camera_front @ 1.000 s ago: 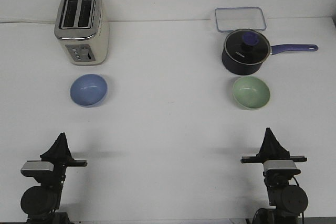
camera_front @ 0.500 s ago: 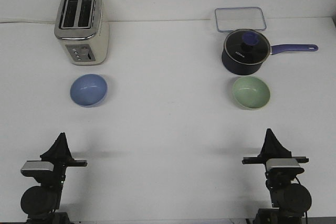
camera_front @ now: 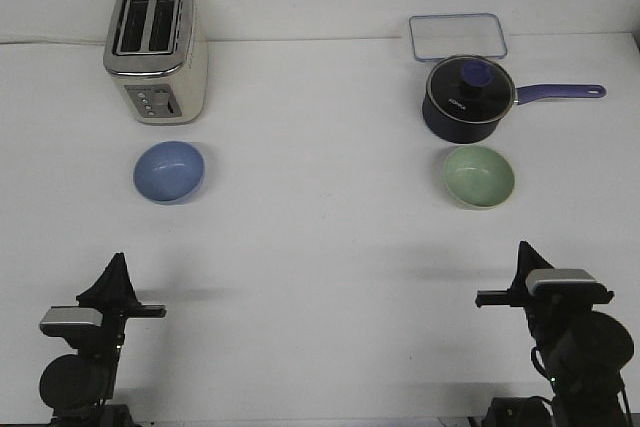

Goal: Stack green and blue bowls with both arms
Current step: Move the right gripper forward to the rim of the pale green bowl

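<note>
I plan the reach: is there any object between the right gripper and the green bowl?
Nothing visible. Only bare table lies between the right gripper and the green bowl. The saucepan stands behind the bowl, on its far side.

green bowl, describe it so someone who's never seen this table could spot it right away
On the right side of the white table stands a dark saucepan with a purple handle. Just in front of it, nearer the robot, sits the green bowl: round, empty, pale sage, unlike the blue bowl far left by the toaster.
</note>
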You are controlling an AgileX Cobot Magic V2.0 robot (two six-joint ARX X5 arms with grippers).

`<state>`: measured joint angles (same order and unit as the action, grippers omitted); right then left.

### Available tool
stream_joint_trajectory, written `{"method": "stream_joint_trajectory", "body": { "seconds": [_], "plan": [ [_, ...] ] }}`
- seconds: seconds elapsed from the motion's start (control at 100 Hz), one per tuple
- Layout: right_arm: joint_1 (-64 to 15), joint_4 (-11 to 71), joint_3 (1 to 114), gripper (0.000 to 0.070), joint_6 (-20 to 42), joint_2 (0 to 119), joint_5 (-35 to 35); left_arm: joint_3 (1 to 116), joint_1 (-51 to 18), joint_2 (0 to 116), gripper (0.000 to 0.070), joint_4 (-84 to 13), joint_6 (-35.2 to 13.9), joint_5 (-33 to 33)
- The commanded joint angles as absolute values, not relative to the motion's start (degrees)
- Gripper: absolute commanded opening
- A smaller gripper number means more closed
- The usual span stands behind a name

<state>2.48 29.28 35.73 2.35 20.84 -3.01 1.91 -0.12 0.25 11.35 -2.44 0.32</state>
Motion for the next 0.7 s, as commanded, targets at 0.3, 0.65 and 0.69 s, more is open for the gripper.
{"method": "stream_joint_trajectory", "body": {
  "seconds": [0.3,0.65,0.69],
  "plan": [
    [2.5,40.8,54.0,0.0003,3.0,44.4,-3.1,0.8,0.0,0.2,0.0012,12.1,-2.4,0.4],
    [2.5,41.8,54.5,0.0003,3.1,50.7,-3.0,0.8,0.0,0.2,0.0013,12.1,-2.4,0.4],
    [2.5,41.9,54.5,0.0006,3.1,50.7,-3.0,0.8,0.0,0.2,0.0012,12.1,-2.4,0.4]
  ]
}}
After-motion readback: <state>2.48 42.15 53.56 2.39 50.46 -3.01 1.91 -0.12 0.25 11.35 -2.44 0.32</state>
